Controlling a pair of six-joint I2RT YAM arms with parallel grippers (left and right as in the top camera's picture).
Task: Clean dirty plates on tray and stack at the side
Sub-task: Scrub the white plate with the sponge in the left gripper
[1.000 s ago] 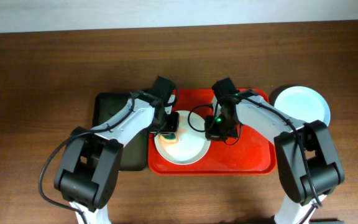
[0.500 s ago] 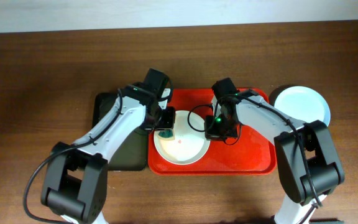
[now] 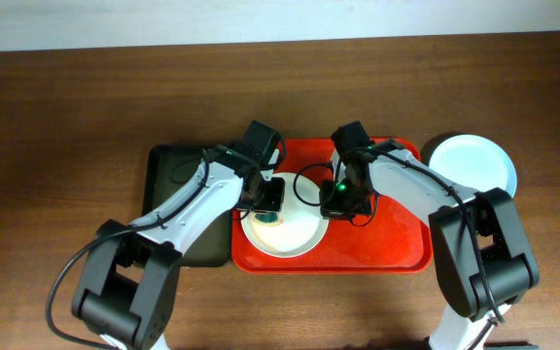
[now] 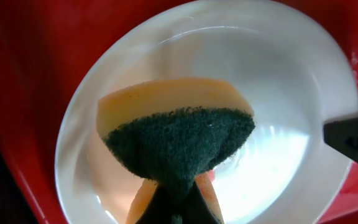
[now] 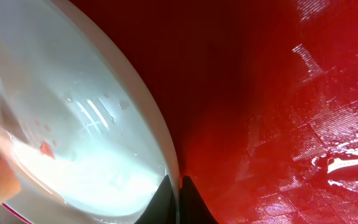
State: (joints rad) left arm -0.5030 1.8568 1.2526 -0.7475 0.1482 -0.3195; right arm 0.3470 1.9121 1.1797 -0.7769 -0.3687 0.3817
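in tray (image 3: 397, 248), 9 o'clock end: plate (image 3: 299, 238) under sponge (image 4: 179, 140) | on counter (image 3: 66, 117), 2 o'clock of tray: another plate (image 3: 472, 163)

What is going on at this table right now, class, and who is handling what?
The left hand grips a sponge, green side up, over the inside of a white plate on the red tray. The right hand pinches that plate's rim, apparently to steady it. Small red specks show on the plate. Right of the tray, a second plate sits on the table.
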